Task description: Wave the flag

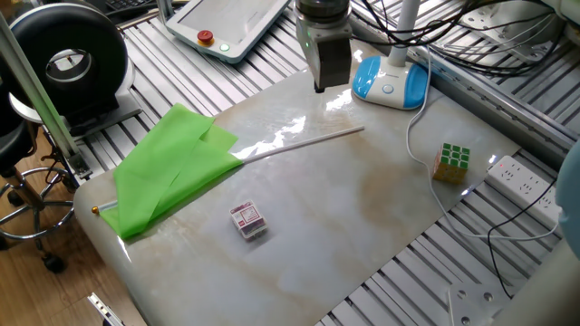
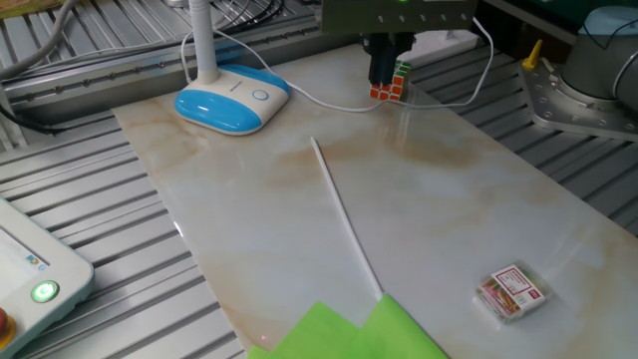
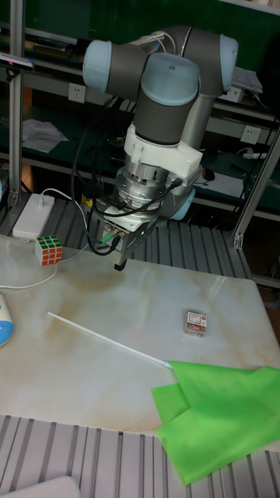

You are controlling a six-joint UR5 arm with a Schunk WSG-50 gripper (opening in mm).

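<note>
Flag [image 1: 172, 172] first: it lies flat on the marble-patterned tabletop [image 1: 362, 226], untouched, its lime-green cloth [image 3: 225, 424] rumpled and folded over at one corner of the slab and partly overhanging the edge. From the cloth the slim white pole [image 1: 299, 142] runs out bare across the tabletop, so the long axis is a diagonal from the cloth corner toward the middle of the slab, with the free butt end [image 2: 315, 143] pointing toward the blue-and-white lamp base [image 1: 390, 81]. The small gold tip [image 1: 94, 210] pokes out at the opposite end, beyond the cloth. The arm hangs above the far side of the tabletop, and its end effector [image 3: 120, 261] points straight down, raised clear of the surface and holding nothing; its fingers look close together, but I cannot tell from these views whether they are fully closed. The relation that matters: the bare pole lies nearer the cloth side and lower than the end effector, with its middle the closest part, near but not beneath the fingers. In my judgement the coming move is a short travel over that bare stretch and a descent, with the fingers set across the pole's diagonal rather than along it. A Rubik's cube [image 1: 451, 161] and a small printed box [image 1: 247, 220] sit well apart from the pole and should not interfere.
</note>
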